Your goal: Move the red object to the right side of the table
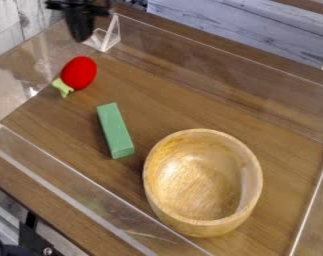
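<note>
fruit (78, 72), red, one: on the table (211, 78), at its left side toward the far end, lying apart from everything but its own stem. long axis: slightly longer than wide, running aslant, from the near left, where the pale green stem (62, 88) sits, to the far right. nothing grips it.

gripper (84, 36), dark, one: beyond the fruit on the far side, almost straight behind it, raised, blurred at the edges. fingers together, with nothing seen between them; a gap shows between them and the fruit. relation that governs the next move: fruit lies to the near side of the fingers, and lower. the reach should therefore run toward the near side and down, with the fingers parted first and set across the fruit's narrower width, to either side of the stem-to-tip line. closing along that line could squeeze the fruit out or catch the stem.

block (116, 131), green, one: nearer than the fruit and to its right, well apart.

bowl (160, 168), wooden, one: farther right and nearer again, right of the block. a low carry to the right might clip either; a path on the far side of both looks safer.

stage, as judged: fruit ungrasped, the move to the right still to do.
</note>
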`<action>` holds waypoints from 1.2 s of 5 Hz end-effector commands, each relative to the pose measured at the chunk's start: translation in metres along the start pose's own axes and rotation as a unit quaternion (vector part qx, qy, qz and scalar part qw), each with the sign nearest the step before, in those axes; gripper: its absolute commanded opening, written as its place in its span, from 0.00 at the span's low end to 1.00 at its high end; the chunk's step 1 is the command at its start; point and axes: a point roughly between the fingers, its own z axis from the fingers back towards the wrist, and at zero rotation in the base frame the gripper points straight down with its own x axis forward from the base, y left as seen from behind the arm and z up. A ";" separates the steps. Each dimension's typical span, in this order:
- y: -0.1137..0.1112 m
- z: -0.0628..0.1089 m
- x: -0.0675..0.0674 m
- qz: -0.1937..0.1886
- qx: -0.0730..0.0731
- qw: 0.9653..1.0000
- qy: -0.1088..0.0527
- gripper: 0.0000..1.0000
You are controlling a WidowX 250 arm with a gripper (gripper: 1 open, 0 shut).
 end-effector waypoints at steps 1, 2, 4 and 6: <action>-0.028 0.033 0.003 0.003 0.006 0.999 -0.043 0.00; -0.067 0.040 0.009 0.003 -0.001 0.999 -0.043 0.00; -0.059 0.015 0.018 -0.038 -0.003 0.999 -0.037 1.00; -0.031 -0.017 0.010 -0.036 -0.003 0.999 -0.039 1.00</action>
